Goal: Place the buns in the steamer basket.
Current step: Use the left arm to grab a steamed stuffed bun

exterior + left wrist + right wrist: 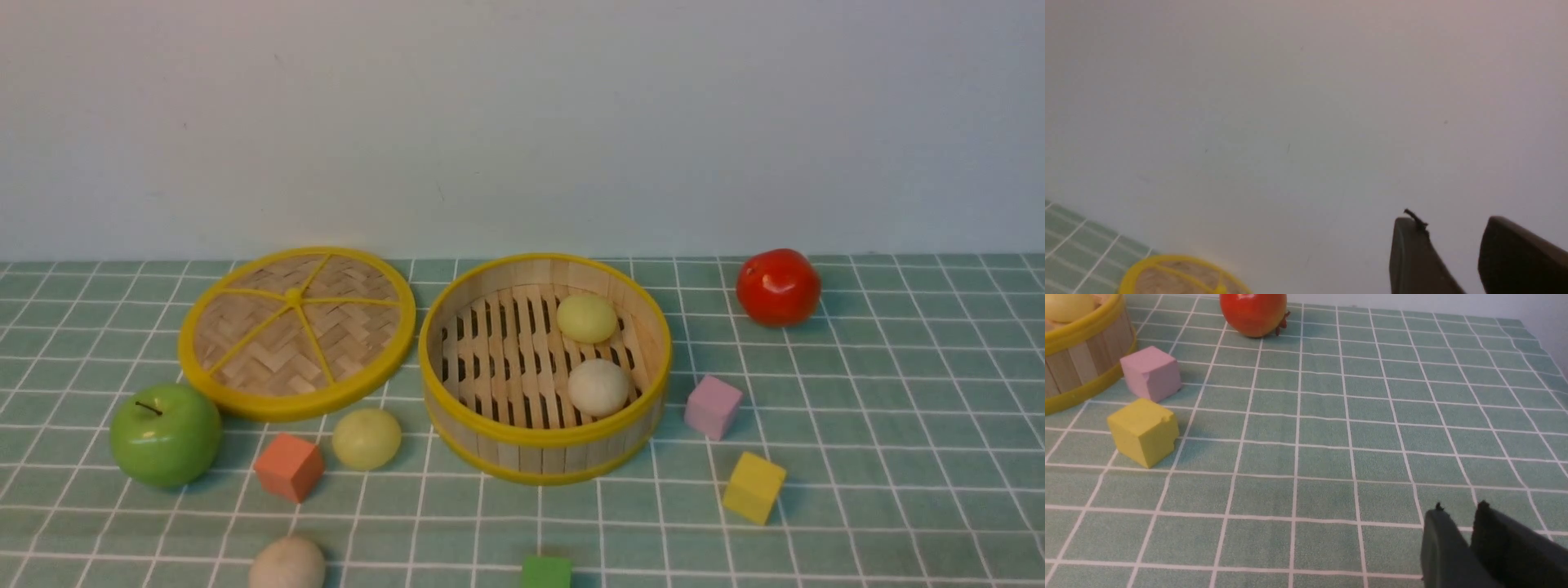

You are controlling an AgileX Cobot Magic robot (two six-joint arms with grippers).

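Filling steamer basket (545,445): half done. Two buns inside: yellow-green bun (586,318), off-white bun (598,387). Two left on counter (898,425): second yellow-green bun (366,438) just beside orange cube (288,466), beige bun (286,563) at near edge.

Count: four buns, one basket, one lid (296,331), four cubes, one green apple (166,435), one red fruit (778,287).

Left hand (1453,228) spread, empty. Right hand (1461,510) empty, fingers close; cannot tell if pressed together.

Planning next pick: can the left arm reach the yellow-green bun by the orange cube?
Probably yes: yellow-green bun lies uncovered on the left; orange cube and steamer basket flank it; left gripper open.
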